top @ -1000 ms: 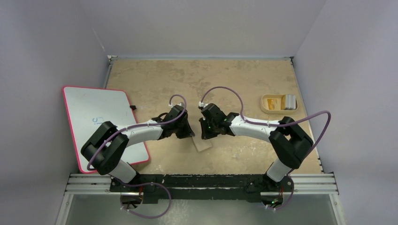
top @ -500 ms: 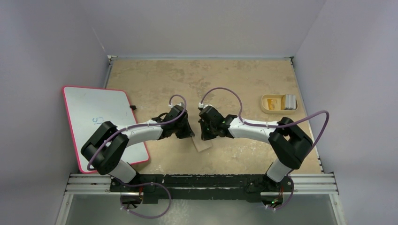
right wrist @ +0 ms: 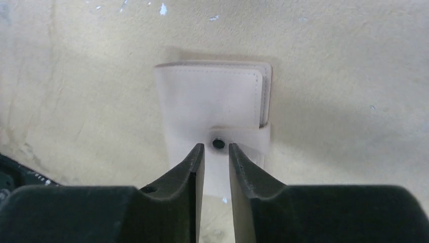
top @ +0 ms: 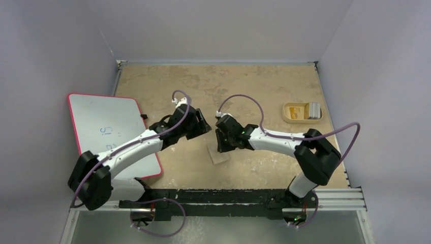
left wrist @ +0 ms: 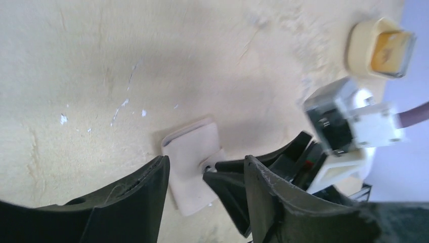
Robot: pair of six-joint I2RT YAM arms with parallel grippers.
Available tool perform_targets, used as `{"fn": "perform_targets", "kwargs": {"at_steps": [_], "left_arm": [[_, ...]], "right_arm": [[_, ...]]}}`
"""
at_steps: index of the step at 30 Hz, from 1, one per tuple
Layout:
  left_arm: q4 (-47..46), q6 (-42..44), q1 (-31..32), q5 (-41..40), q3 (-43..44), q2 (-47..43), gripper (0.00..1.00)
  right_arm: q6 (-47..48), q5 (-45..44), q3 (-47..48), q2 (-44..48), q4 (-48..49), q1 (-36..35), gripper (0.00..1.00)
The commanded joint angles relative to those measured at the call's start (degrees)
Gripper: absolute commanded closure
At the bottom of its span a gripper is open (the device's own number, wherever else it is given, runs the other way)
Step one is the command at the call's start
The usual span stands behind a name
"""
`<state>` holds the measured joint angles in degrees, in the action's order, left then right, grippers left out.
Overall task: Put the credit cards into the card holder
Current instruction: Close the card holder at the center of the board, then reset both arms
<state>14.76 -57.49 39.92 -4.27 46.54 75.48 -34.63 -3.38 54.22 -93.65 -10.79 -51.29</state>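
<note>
1. Card holder (right wrist: pixel 210 98) is lying folded shut on the table (top: pixel 244 86).
2. Right gripper (right wrist: pixel 216 148) is holding its fingers nearly together at the snap strap; whether they are pinching it cannot be told.
3. Left gripper (left wrist: pixel 206 162) is hanging nearby, fingers spread.
4. Credit cards (top: pixel 308 110) are sitting in the tray (top: pixel 288 114).

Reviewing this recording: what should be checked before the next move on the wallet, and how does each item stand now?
1. Tan fold-over card holder lying flat on the table: ok.
2. Card holder opened for loading: not ok, it is folded shut.
3. Right gripper lined up at the snap strap: ok.
4. Right gripper's grip on the snap strap: cannot tell.
5. Left gripper open and empty: ok.
6. Gold and grey credit cards in the rounded tan tray: ok.
</note>
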Motion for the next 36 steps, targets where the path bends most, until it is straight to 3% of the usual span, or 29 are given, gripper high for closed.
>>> {"fn": "perform_targets", "kwargs": {"at_steps": [1,5,11,12,13,14,22,36], "left_arm": [[8.5,4.7,-0.4,-8.0,7.7,-7.5,0.43],[16.3,10.8,-0.4,-11.4,14.7,-12.9,0.39],[23.7,17.1,-0.4,-14.2,23.2,-19.6,0.35],[24.3,17.7,-0.4,-14.6,24.1,-20.6,0.35],[24.6,18.3,-0.4,-14.9,24.4,-21.7,0.34],[24.6,18.8,-0.4,-15.2,24.3,-22.9,0.34],[25.1,17.4,-0.4,-15.0,22.1,-29.5,0.32],[22.4,15.0,-0.4,-11.9,16.6,-32.5,0.29]], "right_arm": [[-0.9,-4.3,3.7,9.6,-2.9,-0.5,0.71],[-0.9,-8.4,6.4,17.7,-4.7,-0.5,0.62],[-0.9,-13.3,10.8,27.4,-8.6,-0.5,0.29],[-1.0,-14.3,11.7,28.6,-9.3,-0.5,0.2],[-0.5,-14.5,11.9,29.8,-9.5,-0.5,0.05],[0.0,-14.8,11.7,31.3,-8.8,-0.5,0.01],[-2.0,-16.0,6.4,41.9,-5.3,-0.5,0.01],[-2.3,-20.0,5.6,46.3,-5.1,-0.5,0.01]]}}
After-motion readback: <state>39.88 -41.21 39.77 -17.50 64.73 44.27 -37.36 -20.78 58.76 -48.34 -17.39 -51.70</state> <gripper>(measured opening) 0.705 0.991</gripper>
